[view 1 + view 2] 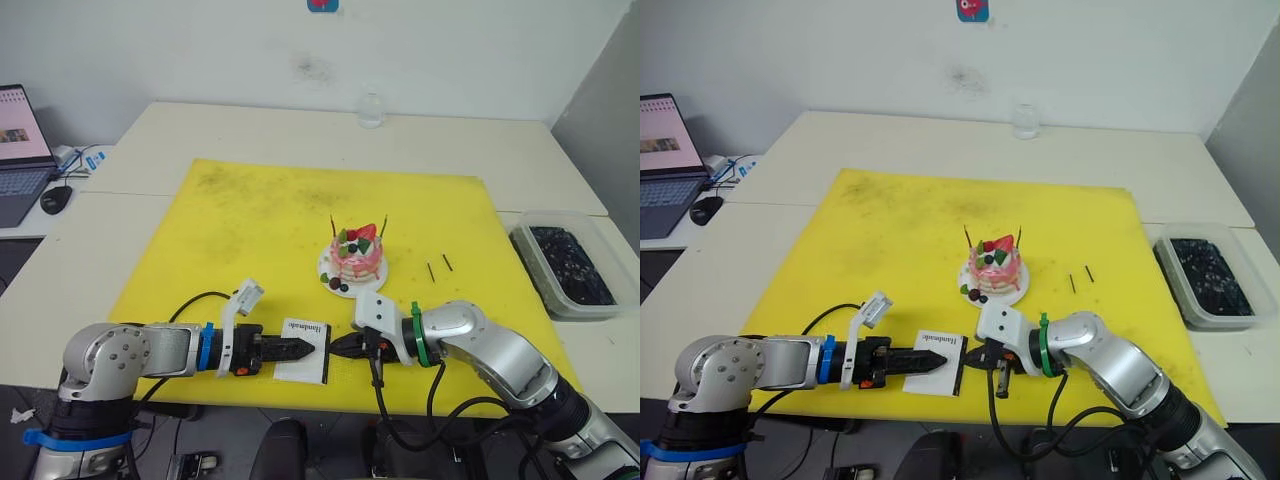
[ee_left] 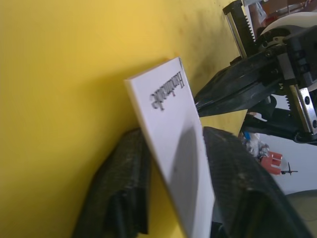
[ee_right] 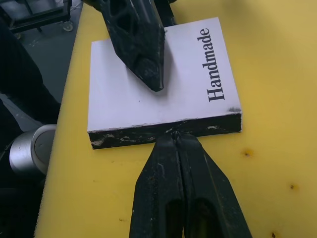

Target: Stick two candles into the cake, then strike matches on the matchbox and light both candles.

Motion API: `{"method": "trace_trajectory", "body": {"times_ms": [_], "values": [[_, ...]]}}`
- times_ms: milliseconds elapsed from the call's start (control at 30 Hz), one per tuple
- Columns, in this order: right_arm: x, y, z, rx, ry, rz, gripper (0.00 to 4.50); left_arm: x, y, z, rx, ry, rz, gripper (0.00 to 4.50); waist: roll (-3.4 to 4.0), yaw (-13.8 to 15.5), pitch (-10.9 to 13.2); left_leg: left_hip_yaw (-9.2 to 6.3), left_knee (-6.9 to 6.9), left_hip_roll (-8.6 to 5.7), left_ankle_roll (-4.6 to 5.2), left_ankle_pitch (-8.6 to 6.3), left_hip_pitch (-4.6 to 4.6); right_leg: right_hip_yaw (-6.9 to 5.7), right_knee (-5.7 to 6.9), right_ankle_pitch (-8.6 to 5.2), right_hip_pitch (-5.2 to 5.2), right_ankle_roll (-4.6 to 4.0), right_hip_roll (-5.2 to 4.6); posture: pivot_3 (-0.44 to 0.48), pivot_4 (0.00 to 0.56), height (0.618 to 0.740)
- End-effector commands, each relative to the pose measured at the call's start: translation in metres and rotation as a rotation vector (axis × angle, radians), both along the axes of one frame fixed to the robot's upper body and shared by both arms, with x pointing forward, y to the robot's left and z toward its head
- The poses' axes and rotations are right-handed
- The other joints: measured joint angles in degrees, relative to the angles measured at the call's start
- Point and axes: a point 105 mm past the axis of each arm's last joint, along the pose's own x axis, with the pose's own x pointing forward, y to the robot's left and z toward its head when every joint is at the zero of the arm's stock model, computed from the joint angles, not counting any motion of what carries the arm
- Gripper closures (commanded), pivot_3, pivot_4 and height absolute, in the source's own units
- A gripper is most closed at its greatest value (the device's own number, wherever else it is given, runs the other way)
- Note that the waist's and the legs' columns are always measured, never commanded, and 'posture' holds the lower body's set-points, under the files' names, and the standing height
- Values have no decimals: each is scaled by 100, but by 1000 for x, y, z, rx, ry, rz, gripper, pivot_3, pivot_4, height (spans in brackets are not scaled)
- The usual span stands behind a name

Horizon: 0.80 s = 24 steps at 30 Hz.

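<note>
Left gripper closes around the white matchbox on the yellow mat; right gripper, fingers pinched together, presses its tip against the box's dark striking strip

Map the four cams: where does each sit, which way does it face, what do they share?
Left eye, on the head: faces forward and down at the cake on the yellow mat; both arms show.
Right eye, on the head: same scene, offset sideways.
Left wrist: looks along the left gripper, closing around the matchbox.
Right wrist: looks along the right gripper, fingers shut, tips at the matchbox's dark strip.
Shared: both wrist views hold the matchbox and the opposite gripper.
</note>
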Motion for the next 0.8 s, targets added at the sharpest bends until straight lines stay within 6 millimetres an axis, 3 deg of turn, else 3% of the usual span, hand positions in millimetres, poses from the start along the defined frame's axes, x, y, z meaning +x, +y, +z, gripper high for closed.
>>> {"method": "trace_trajectory", "body": {"times_ms": [33, 100, 200, 333, 533, 667, 800], "values": [[4, -10, 25, 52, -50, -34, 4500, -7, -8, 17, -82, -12, -71, 3846, 0, 1, 0, 0, 0, 0, 0, 0, -1, 0, 0, 0, -1, 0, 0, 0, 150, 740], [2, -24, 35, 60, -45, -61, 4500, -10, -13, 29, -136, -15, -111, 4460, 0, 22, 0, -1, 0, 0, 0, 0, -7, -1, 0, 0, -5, 0, 0, 0, 150, 740], [-2, -47, 46, 45, -34, -106, 4500, -14, -25, 36, -187, -20, -154, 4487, 0, 37, 0, -5, 0, 0, 0, 0, -12, -4, -3, 0, -7, 0, 0, 0, 150, 740], [-8, -76, 47, -25, -35, -167, 4500, 0, -45, 30, -236, -22, -89, 4487, -4, 33, 0, -4, 0, -1, 0, 0, -14, -2, -5, 0, -5, 1, 0, 0, 150, 740], [-15, -71, 33, -46, -21, -174, 4500, 2, -58, -3, -155, 55, -5, 4487, -2, -20, -1, -8, -1, 1, 0, 0, -3, -2, 4, 1, -4, 1, 18, 0, 150, 740], [-11, -65, 25, -52, -21, -184, 4500, 3, -59, -15, -123, 79, 29, 4487, 0, -14, -2, -9, -1, 2, 0, 0, -2, -2, 4, 1, -4, 1, 21, 0, 150, 740], [0, -62, 15, -85, -49, -197, 4500, 4, -56, -20, -101, 81, 44, 3483, -1, -23, -3, 2, 2, -2, 0, 0, 0, 6, 1, 4, -2, 6, 16, 0, 150, 740]]}}
